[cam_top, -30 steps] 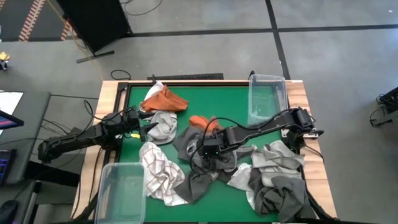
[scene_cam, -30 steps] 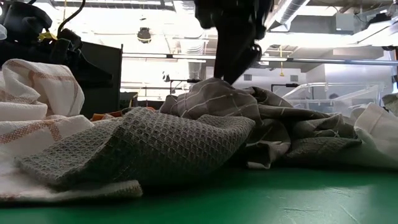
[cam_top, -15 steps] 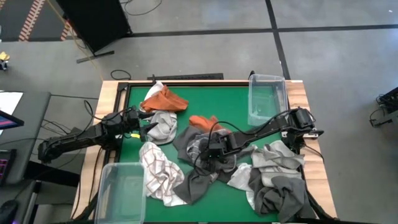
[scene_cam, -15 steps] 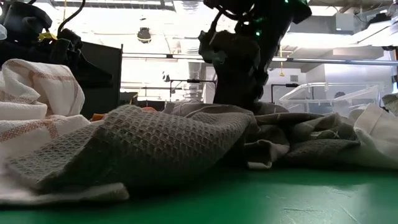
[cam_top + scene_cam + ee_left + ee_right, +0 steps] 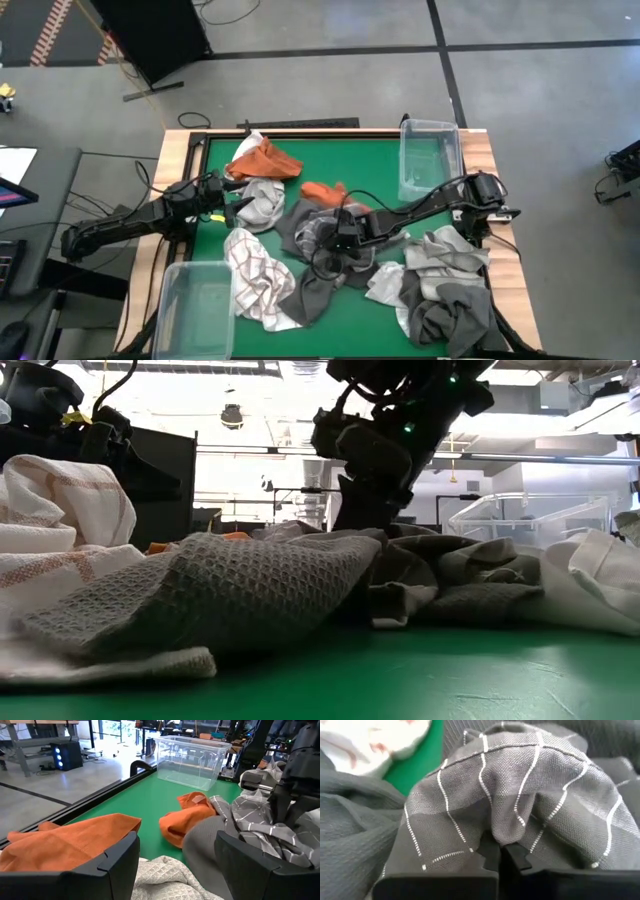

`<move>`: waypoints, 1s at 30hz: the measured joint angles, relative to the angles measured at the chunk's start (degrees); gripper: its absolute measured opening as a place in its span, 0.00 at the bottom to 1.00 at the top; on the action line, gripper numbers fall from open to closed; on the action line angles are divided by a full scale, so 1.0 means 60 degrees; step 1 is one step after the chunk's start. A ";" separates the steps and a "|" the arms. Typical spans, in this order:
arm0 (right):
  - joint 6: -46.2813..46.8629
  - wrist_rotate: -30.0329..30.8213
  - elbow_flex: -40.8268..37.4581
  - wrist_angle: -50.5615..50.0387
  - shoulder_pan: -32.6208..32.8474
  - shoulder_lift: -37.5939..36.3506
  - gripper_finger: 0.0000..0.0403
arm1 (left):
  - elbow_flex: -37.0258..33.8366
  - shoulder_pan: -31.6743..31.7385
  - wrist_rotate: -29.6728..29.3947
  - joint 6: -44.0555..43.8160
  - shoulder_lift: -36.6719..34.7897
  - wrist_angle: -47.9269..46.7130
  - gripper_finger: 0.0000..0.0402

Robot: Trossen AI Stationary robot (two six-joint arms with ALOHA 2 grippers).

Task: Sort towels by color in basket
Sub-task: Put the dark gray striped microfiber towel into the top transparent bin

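Observation:
Towels lie in heaps on the green table (image 5: 375,160). In the middle heap lies a dark grey towel with thin white check lines (image 5: 520,785), and my right gripper (image 5: 332,236) (image 5: 502,851) is shut on it; the low view shows the gripper (image 5: 358,520) sunk into the heap. At the left, my left gripper (image 5: 236,202) (image 5: 175,865) stands open just above a light grey waffle towel (image 5: 262,200), touching nothing. Rust-orange towels lie at the far left (image 5: 264,160) and in the middle (image 5: 322,190). Two clear baskets stand at the far right (image 5: 430,155) and the near left (image 5: 195,305). My right gripper pinches a raised fold of the checked grey towel (image 5: 512,831) between its two fingers. The fingers slant down from the table's right. The towel lies on the middle heap, bunched up over the fingertips; how many layers are caught I cannot tell.
A white towel with check lines (image 5: 256,282) lies near the left basket. A heap of white and grey towels (image 5: 440,292) fills the near right. A grey waffle towel (image 5: 250,585) lies close to the low camera. Bare green shows along the far edge.
My right gripper has gone down into the middle heap, tipping less steeply downward, and has shut on the checked grey towel. The heap's top has been pressed lower, and the cloth has bunched around the fingers.

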 joint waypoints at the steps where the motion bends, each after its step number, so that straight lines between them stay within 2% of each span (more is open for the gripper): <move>1: -0.0209 0.0057 -0.0003 0.0219 0.0000 0.0000 0.05 | 0.0000 0.0000 0.0000 0.0000 -0.0003 0.0003 0.61; 7: -0.1812 0.1077 0.0057 0.1481 0.0156 0.0004 0.05 | 0.0000 0.0001 0.0000 0.0000 -0.0002 0.0000 0.61; 14: -0.3883 0.2755 0.0876 0.1672 0.0328 -0.0030 0.05 | 0.0000 0.0000 0.0001 0.0002 -0.0001 0.0000 0.61; 23: -0.6804 0.4122 0.2145 0.2055 0.0564 -0.0790 0.05 | 0.0000 0.0002 0.0000 0.0001 -0.0004 0.0000 0.61; 30: -0.9097 0.6557 0.2296 0.2671 0.0659 -0.1924 0.05 | 0.0000 0.0000 0.0004 0.0002 -0.0002 0.0000 0.61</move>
